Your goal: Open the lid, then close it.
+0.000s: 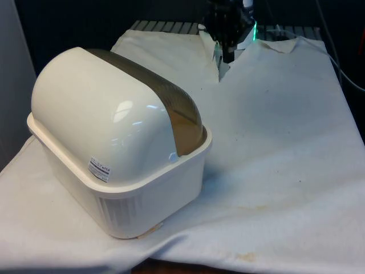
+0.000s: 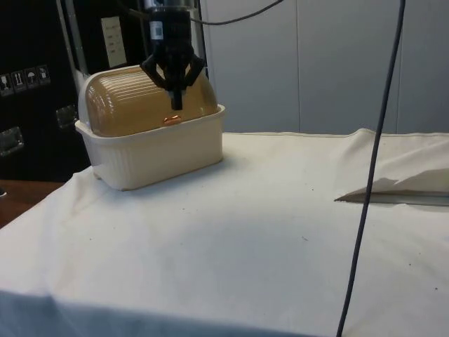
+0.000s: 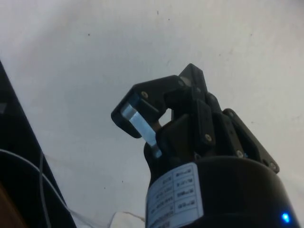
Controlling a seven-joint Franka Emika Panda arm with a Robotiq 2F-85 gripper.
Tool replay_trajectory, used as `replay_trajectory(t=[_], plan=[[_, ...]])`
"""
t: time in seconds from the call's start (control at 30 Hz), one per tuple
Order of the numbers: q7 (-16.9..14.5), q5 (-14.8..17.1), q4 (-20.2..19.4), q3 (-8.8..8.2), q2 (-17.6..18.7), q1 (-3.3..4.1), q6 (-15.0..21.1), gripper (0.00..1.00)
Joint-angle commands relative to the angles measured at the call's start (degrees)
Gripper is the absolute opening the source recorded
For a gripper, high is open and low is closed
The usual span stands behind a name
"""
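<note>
A cream bread box (image 1: 142,188) stands on the white cloth at the front view's left, with its rounded back towards that camera. Its see-through brown roll lid (image 2: 140,102) is down over the opening, and a small orange handle (image 2: 172,120) sits at the lid's lower edge by the rim. My gripper (image 1: 228,56) hangs over the table's far end, to the front view's right of the box and well apart from it. In the side view my gripper (image 2: 177,104) stands in front of the lid, level with it. The fingers (image 3: 142,126) are shut together with nothing between them.
The cloth (image 1: 285,148) lies in folds, with a slit (image 1: 219,71) at the far end under the gripper. A dark cable (image 2: 370,175) hangs down close to the side camera. Open cloth stretches across the front view's right half.
</note>
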Motion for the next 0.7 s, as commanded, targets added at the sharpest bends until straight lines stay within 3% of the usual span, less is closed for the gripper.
replay_trajectory(t=[0.0, 0.3, 0.67], plan=[[0.5, -0.6, -0.7, 0.0, -0.7, 0.23, 0.5, 0.0], [-0.7, -0.9, -1.1, 0.46, -1.8, 0.0, 0.0, 0.0], [-6.6, -0.8, -0.9, 0.57, -2.1, 0.0, -0.2, 0.0]])
